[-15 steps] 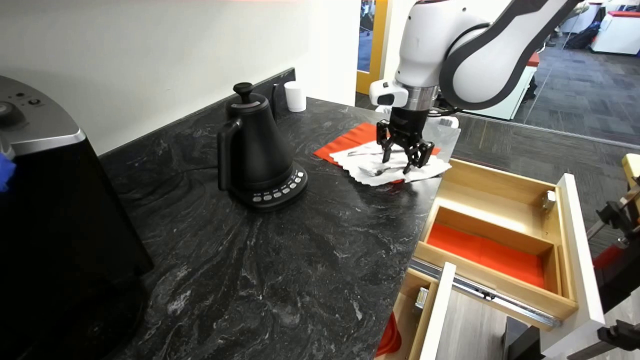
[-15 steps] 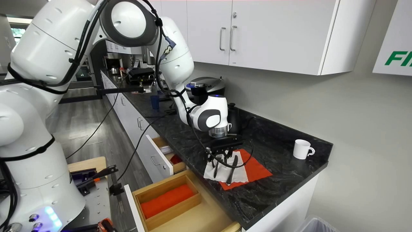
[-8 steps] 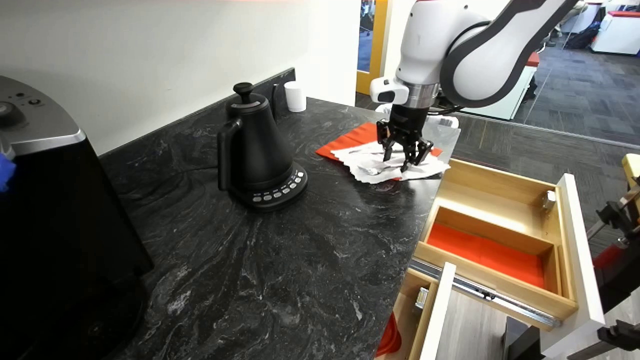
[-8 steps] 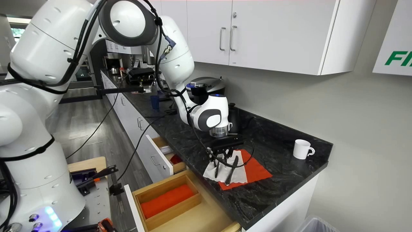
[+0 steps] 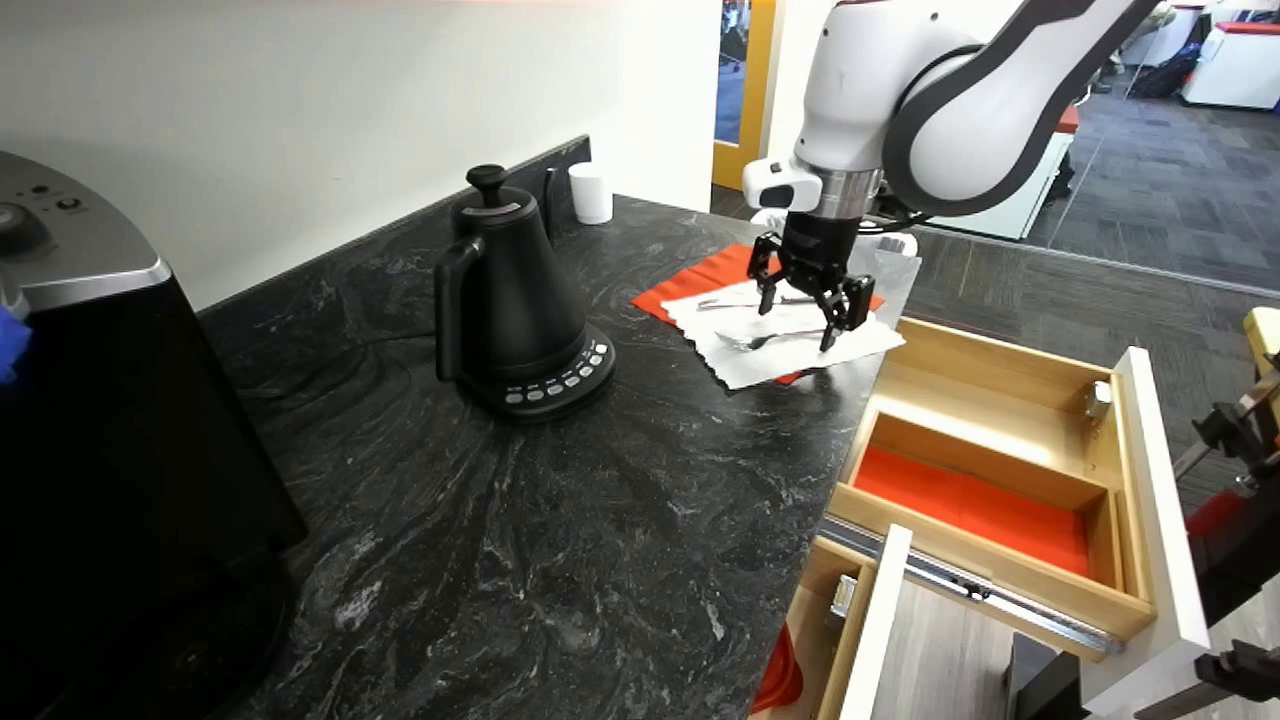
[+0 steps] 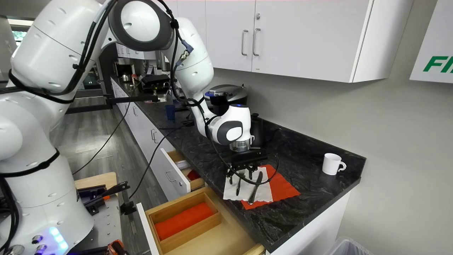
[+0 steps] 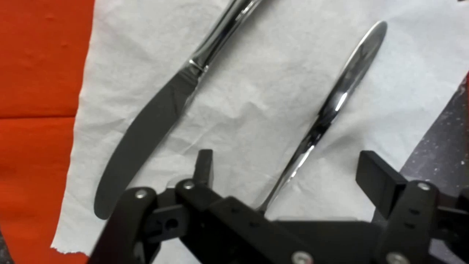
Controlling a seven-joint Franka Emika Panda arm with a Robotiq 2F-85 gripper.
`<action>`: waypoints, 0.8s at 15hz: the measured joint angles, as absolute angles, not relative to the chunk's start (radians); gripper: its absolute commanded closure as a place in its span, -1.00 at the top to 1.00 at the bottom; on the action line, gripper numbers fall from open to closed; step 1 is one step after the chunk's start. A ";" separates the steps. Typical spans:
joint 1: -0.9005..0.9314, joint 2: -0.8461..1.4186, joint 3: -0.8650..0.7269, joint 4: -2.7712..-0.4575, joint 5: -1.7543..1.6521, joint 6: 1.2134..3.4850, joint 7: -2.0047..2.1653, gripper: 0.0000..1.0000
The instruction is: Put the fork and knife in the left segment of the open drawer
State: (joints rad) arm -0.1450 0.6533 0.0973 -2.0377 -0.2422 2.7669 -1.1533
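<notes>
OK so the gripper (image 7: 287, 170) has its jaws spread wide, one finger on each side of the fork (image 7: 326, 113) with space around it, and it's got hold of nothing. Can't really tell whether the fingertips touch anything below. In the wrist view the fork slants from the upper right down to bottom center, where the gripper hides the rest of it (the tines do show in an exterior view, a bit right of center). It's lying on a white paper sheet (image 7: 238, 128). The knife (image 7: 179, 91) sits on the same sheet, blade toward the lower left, apart from the fork. A red-orange napkin (image 7: 36, 154) sticks out from under the sheet along the left edge. All that is on the dark counter (image 5: 600, 520). The open drawer (image 5: 1165, 500) is at the lower right of an exterior view, and its left segment (image 5: 970, 510) is the compartment with the red-orange floor and light wood walls. There's also a black kettle (image 5: 520, 290) left of center there, plus a white mug (image 6: 331, 164) toward the right in an exterior view.
</notes>
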 measured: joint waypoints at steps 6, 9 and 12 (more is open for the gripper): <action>-0.153 0.653 0.115 -2.038 -0.236 2.763 -1.156 1.00; -0.155 0.653 0.118 -2.037 -0.233 2.762 -1.156 1.00; -0.156 0.650 0.119 -2.036 -0.229 2.762 -1.156 1.00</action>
State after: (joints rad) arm -0.1557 0.6498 0.1186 -2.0364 -0.2286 2.7617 -1.1565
